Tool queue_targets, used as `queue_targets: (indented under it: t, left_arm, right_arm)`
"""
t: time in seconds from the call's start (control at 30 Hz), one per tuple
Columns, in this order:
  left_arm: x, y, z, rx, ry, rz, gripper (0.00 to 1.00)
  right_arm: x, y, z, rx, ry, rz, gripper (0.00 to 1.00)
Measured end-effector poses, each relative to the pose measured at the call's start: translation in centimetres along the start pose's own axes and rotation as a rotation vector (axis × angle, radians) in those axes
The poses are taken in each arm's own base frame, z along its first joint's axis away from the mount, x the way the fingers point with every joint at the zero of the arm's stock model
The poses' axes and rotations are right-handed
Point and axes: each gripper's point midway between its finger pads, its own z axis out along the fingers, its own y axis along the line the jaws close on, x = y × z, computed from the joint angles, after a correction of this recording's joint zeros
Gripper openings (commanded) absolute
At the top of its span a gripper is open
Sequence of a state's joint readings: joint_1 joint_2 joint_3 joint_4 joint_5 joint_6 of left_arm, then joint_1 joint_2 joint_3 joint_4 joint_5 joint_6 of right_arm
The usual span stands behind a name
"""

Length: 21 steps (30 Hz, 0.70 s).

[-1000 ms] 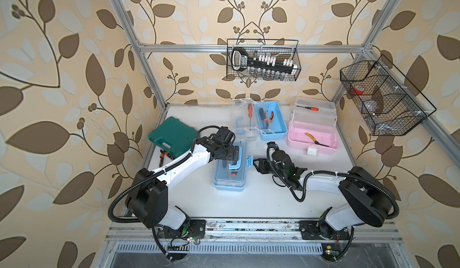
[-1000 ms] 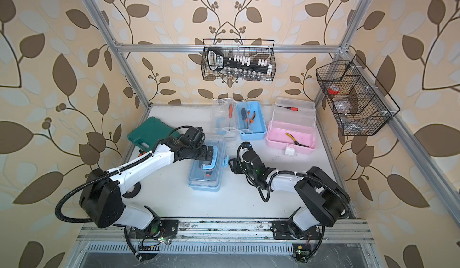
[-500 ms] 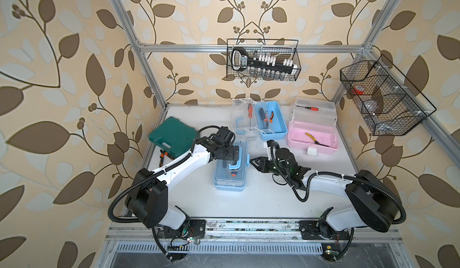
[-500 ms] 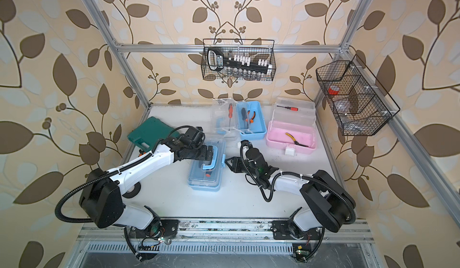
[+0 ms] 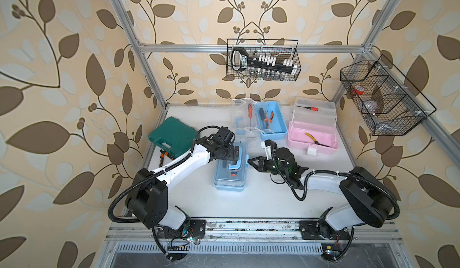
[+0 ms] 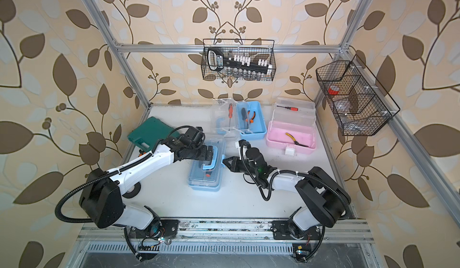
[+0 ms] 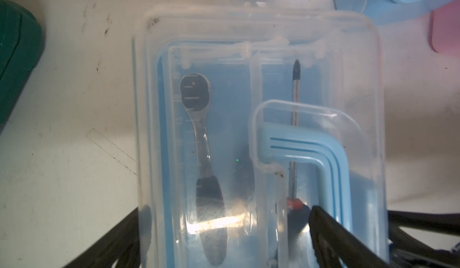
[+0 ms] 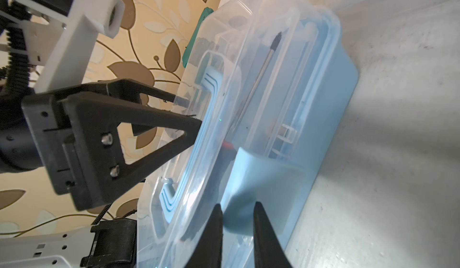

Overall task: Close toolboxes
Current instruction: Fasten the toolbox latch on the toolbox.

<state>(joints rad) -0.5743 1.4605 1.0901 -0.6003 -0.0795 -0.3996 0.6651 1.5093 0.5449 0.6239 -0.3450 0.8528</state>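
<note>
The near light blue toolbox (image 5: 229, 177) (image 6: 204, 177) lies mid-table with its clear lid (image 7: 249, 42) down over a ratchet and a screwdriver. My left gripper (image 5: 234, 154) (image 7: 226, 209) is open, its fingers spread across the lid beside the blue handle (image 7: 323, 154). My right gripper (image 5: 249, 160) (image 8: 237, 205) is at the box's right side, its jaws pressed onto the blue latch (image 8: 251, 179). Behind, a second light blue toolbox (image 5: 272, 127) lies open with its lid (image 5: 245, 119) flat. The pink toolbox (image 5: 312, 139) has its lid (image 5: 315, 112) folded back.
A dark green case (image 5: 171, 136) lies at the table's left edge, behind my left arm. One black wire basket (image 5: 262, 60) hangs on the back wall and another (image 5: 383, 97) on the right wall. Orange-handled pliers (image 5: 163, 156) lie under the left arm.
My right gripper has moved left up to the side of the near blue box and its jaws have narrowed around the latch. The left arm has stayed on the lid.
</note>
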Motion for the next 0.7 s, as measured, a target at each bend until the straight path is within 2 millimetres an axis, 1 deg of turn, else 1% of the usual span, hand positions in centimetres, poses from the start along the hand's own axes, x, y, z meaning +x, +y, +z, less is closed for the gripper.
queue_targets:
  t: [0.2, 0.5, 0.7]
  left_arm:
    - [0.0, 0.0, 0.0, 0.001, -0.001, 0.0, 0.99]
    - [0.0, 0.0, 0.1, 0.003, -0.003, -0.002, 0.99]
    - [-0.1, 0.1, 0.1, 0.002, -0.005, -0.008, 0.99]
  right_arm:
    - [0.0, 0.0, 0.1, -0.002, 0.003, 0.003, 0.22]
    - [-1.0, -0.6, 0.8, 0.032, -0.011, 0.007, 0.22]
    - [-0.9, -0.9, 1.1, 0.072, 0.0, -0.016, 0.29]
